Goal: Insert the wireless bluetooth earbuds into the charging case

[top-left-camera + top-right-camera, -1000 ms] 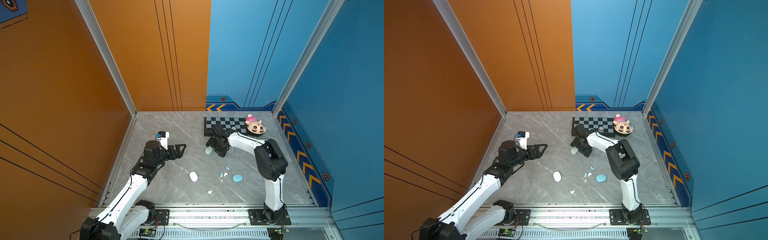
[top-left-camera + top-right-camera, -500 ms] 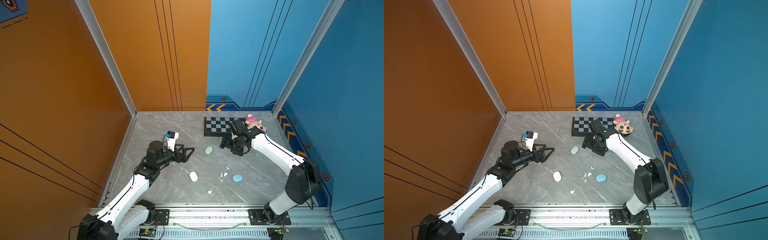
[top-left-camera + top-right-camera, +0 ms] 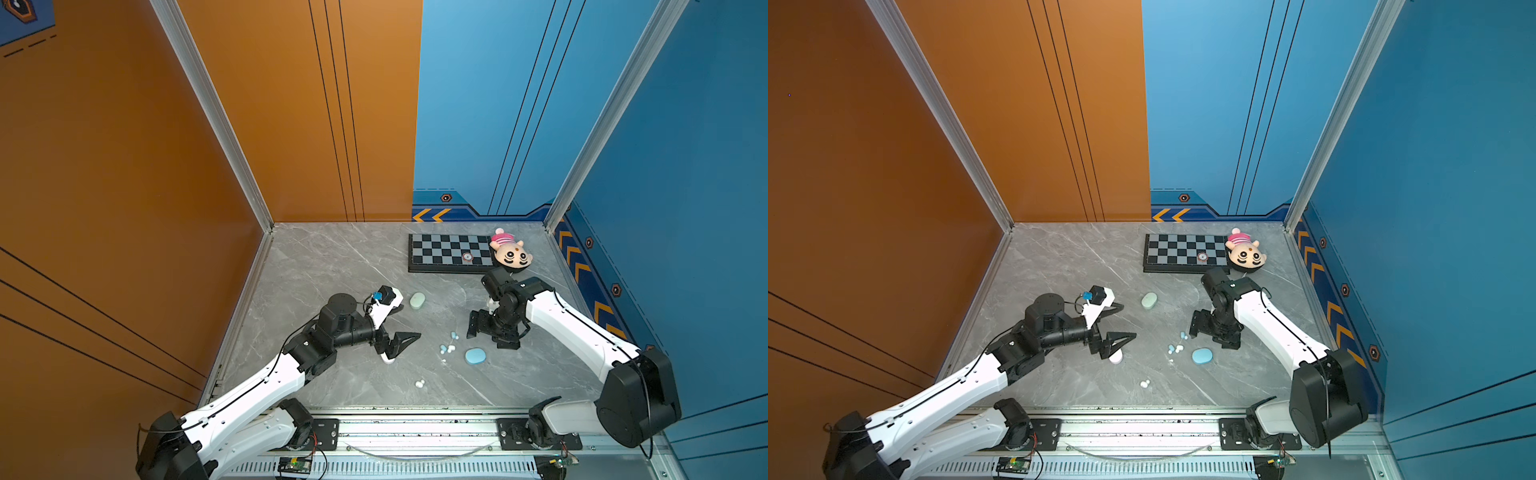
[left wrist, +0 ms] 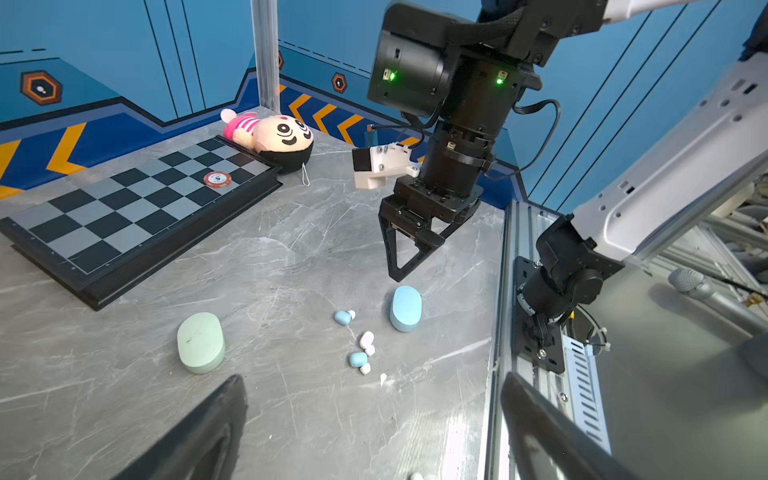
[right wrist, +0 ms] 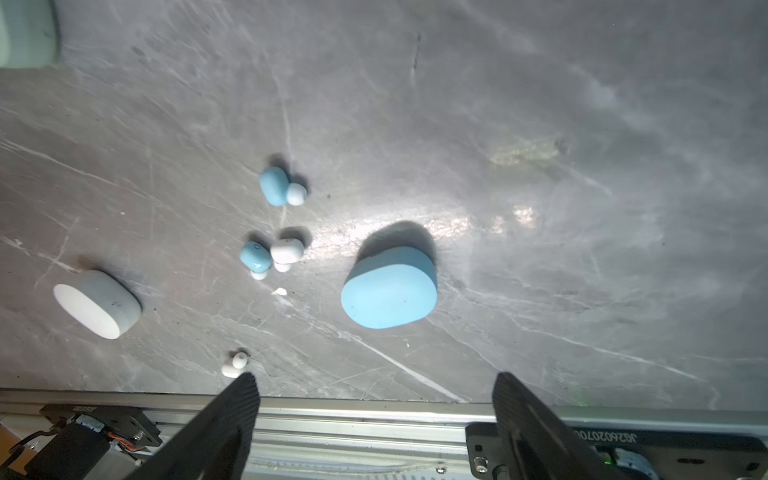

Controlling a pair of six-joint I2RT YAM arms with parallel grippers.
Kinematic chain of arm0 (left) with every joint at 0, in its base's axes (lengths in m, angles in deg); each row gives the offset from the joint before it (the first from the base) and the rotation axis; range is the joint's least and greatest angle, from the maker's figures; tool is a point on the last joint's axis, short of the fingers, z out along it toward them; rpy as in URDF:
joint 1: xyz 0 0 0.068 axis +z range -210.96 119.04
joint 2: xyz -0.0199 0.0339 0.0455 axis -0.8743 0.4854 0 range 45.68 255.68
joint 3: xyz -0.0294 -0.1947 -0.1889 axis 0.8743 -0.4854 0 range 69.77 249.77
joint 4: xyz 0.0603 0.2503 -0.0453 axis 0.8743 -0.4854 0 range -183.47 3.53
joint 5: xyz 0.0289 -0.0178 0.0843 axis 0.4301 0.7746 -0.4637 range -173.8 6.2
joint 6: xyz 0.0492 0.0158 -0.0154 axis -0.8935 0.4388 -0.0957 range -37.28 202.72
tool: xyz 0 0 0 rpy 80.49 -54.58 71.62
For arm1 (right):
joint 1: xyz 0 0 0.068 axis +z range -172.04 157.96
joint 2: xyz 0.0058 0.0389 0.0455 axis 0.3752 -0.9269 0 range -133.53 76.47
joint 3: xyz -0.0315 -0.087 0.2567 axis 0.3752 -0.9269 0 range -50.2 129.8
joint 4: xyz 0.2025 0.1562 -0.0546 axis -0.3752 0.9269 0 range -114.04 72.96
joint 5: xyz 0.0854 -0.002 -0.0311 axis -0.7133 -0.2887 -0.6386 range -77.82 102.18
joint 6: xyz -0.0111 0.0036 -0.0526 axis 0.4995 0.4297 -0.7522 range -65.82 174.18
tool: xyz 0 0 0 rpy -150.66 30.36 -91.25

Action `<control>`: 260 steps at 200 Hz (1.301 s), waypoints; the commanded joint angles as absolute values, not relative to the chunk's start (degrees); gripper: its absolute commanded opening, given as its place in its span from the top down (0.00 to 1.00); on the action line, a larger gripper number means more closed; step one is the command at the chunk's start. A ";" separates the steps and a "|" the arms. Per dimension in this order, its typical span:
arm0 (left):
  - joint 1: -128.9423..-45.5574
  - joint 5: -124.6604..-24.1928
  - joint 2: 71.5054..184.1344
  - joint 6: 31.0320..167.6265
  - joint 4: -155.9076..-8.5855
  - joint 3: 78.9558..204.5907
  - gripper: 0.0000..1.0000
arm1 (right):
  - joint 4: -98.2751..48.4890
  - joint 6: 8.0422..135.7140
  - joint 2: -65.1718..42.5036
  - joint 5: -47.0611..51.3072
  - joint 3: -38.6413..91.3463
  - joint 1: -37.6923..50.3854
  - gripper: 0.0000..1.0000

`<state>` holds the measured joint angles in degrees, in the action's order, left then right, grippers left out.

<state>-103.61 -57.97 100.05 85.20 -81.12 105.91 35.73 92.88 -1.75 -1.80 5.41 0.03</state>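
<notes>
Three shut charging cases lie on the grey marble floor: a mint green case (image 3: 417,300) (image 3: 1149,301) (image 4: 200,343), a light blue case (image 3: 475,356) (image 3: 1202,356) (image 5: 389,286), and a white case (image 5: 96,303) (image 3: 1115,358), half hidden under my left arm in both top views. Loose earbuds (image 3: 448,348) (image 5: 274,186) (image 4: 358,359), blue and white, cluster left of the blue case. Another white earbud (image 3: 420,383) (image 5: 232,365) lies nearer the front rail. My left gripper (image 3: 410,321) (image 4: 374,432) is open and empty. My right gripper (image 3: 492,334) (image 5: 374,432) hangs open above the floor beside the blue case.
A black chessboard (image 3: 451,252) with a red chip (image 3: 468,257) lies at the back. A plush doll (image 3: 509,252) rests at its right end. The metal front rail (image 3: 415,419) bounds the floor in front; orange and blue walls enclose the other sides.
My right gripper left the green case, swung to the back right, then came forward beside the blue case. My left arm reached right, over the white case. The cases and earbuds stayed put.
</notes>
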 commanded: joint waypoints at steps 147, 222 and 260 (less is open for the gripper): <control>-109.89 -65.07 102.65 76.80 -86.76 109.42 0.06 | 24.47 99.95 0.98 -8.04 -0.66 -3.12 0.23; -109.86 -66.43 100.61 74.90 -87.50 107.58 0.06 | 35.01 29.66 -2.27 -4.78 20.39 1.73 0.21; -109.66 -69.66 97.95 75.90 -85.56 105.57 0.04 | 37.30 -3.38 2.28 0.00 10.94 4.30 0.14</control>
<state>-109.21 -66.83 100.42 76.07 -86.26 107.62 31.38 27.04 -0.46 -4.80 16.21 3.15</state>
